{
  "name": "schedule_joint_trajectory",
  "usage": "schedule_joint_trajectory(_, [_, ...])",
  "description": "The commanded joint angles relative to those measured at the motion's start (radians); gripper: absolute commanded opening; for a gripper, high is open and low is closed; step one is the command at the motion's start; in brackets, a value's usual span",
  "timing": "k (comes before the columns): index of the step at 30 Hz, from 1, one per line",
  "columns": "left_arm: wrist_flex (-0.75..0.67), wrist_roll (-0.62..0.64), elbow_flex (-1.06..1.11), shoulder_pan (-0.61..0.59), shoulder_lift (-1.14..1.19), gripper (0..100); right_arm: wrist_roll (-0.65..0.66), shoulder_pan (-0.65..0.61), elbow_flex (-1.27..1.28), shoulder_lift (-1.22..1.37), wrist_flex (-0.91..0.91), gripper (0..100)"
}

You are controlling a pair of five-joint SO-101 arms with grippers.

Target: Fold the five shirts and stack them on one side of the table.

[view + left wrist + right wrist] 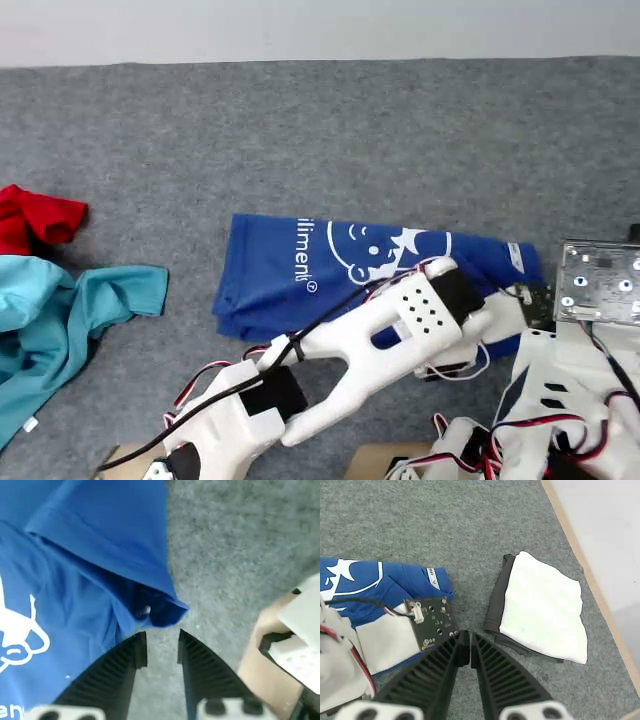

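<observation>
Folding of blue shirt (290, 275) is in hand. Left fingers (122, 662) are held slightly spread at its corner; right fingers (445, 665) pressed together, empty. Corner pinch is needed next.

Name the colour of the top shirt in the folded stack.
White top shirt, over a dark shirt; best in right wrist view.
</observation>
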Motion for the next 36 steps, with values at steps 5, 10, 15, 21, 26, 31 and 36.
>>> schedule_joint_trajectory(5, [-0.121, -0.018, 0.102, 0.003, -0.063, 12, 0.005, 0.008, 0.005, -0.002, 0.036, 1.1])
schedule_joint_trajectory(10, [-0.183, -0.018, 0.14, -0.034, -0.063, 12, 0.005, 0.008, 0.005, -0.002, 0.036, 1.0])
schedule_joint_trajectory(15, [-0.203, -0.018, 0.131, -0.081, -0.015, 11, 0.009, 0.008, 0.005, -0.002, 0.036, 1.0])
schedule_joint_trajectory(21, [-0.14, -0.018, 0.051, -0.08, 0.054, 3, 0.009, 0.008, 0.005, -0.002, 0.036, 1.0])
schedule_joint_trajectory(26, [-0.066, -0.02, -0.07, -0.087, 0.077, 0, 0.009, 0.008, 0.005, -0.002, 0.036, 1.0])
schedule_joint_trajectory(31, [-0.04, -0.02, -0.16, -0.16, 0.091, 0, 0.009, 0.008, 0.005, -0.004, 0.036, 1.0])
schedule_joint_trajectory(36, [-0.035, -0.02, -0.2, -0.227, 0.092, 0, 0.009, 0.008, 0.005, -0.004, 0.036, 1.0])
